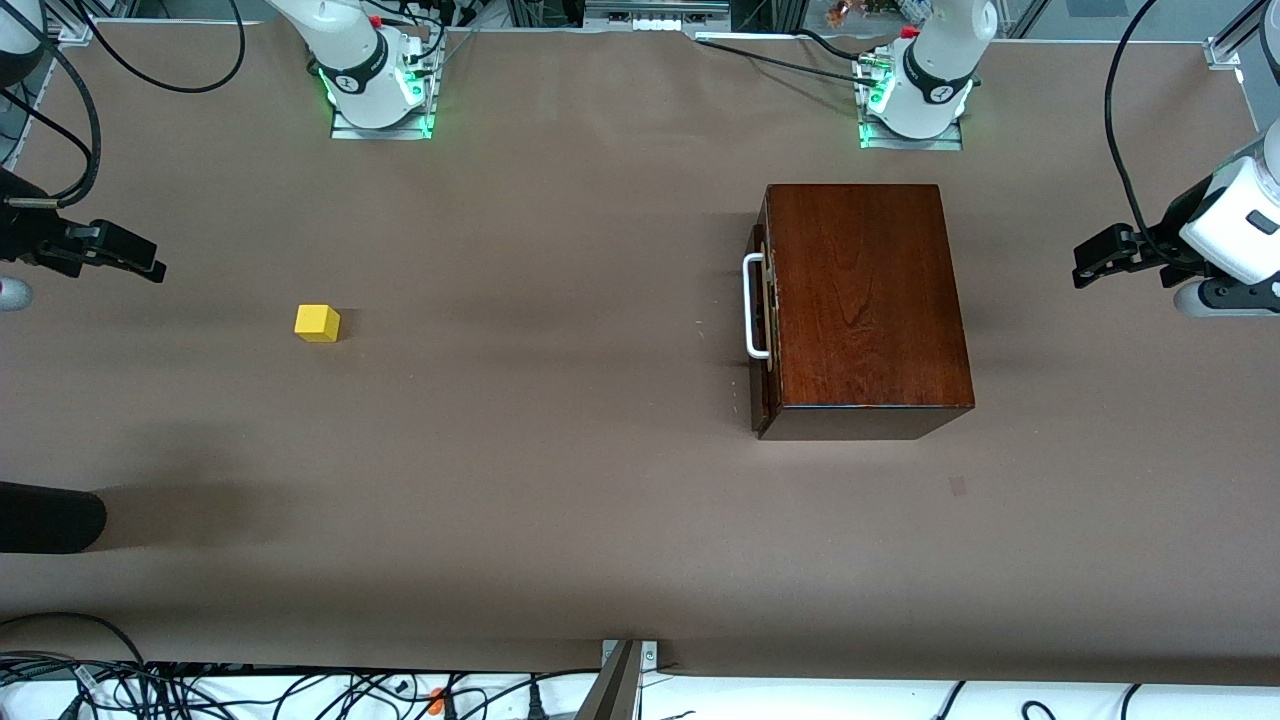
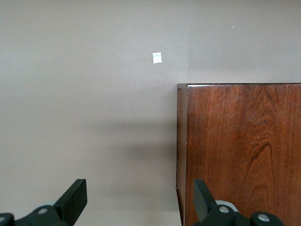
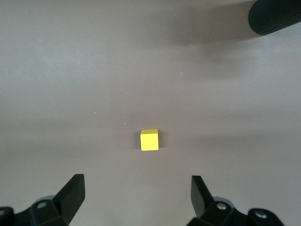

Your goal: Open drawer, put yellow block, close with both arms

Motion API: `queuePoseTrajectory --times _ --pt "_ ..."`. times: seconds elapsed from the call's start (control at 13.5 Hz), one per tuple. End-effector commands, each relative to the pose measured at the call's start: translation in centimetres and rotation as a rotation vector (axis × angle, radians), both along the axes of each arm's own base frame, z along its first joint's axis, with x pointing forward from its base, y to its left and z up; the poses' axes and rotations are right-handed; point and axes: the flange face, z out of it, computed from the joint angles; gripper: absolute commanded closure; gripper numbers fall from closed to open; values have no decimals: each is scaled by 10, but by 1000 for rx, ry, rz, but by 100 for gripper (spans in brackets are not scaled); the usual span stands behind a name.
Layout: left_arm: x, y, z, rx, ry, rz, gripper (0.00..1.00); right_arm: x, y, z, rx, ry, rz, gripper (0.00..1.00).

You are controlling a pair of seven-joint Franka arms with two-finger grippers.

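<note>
The dark mahogany box (image 1: 865, 300) stands toward the left arm's end of the table. Its drawer (image 1: 762, 310) is shut, with the white U-shaped handle (image 1: 755, 306) facing the table's middle. The yellow block (image 1: 317, 323) sits on the table toward the right arm's end; it also shows in the right wrist view (image 3: 149, 140). My left gripper (image 1: 1090, 262) is open and empty, up in the air beside the box's back, at the table's end. The box's top shows in the left wrist view (image 2: 244, 150). My right gripper (image 1: 145, 258) is open and empty, in the air at the right arm's end.
A black rounded object (image 1: 50, 520) lies at the table's edge at the right arm's end, nearer the front camera than the block; it also shows in the right wrist view (image 3: 275, 16). A small white tag (image 2: 157, 57) lies on the brown table cover (image 1: 560, 480). Cables run along the front edge.
</note>
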Motion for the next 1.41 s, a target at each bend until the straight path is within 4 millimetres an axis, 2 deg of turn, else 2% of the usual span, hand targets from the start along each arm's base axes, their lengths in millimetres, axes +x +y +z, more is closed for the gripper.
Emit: queuePoseTrajectory --times 0.0,1.33 --pt "-6 -1 7 -24 0 -22 0 -5 2 8 7 0 8 0" --pt "-6 -11 6 -46 4 -24 0 -4 2 6 7 4 8 0"
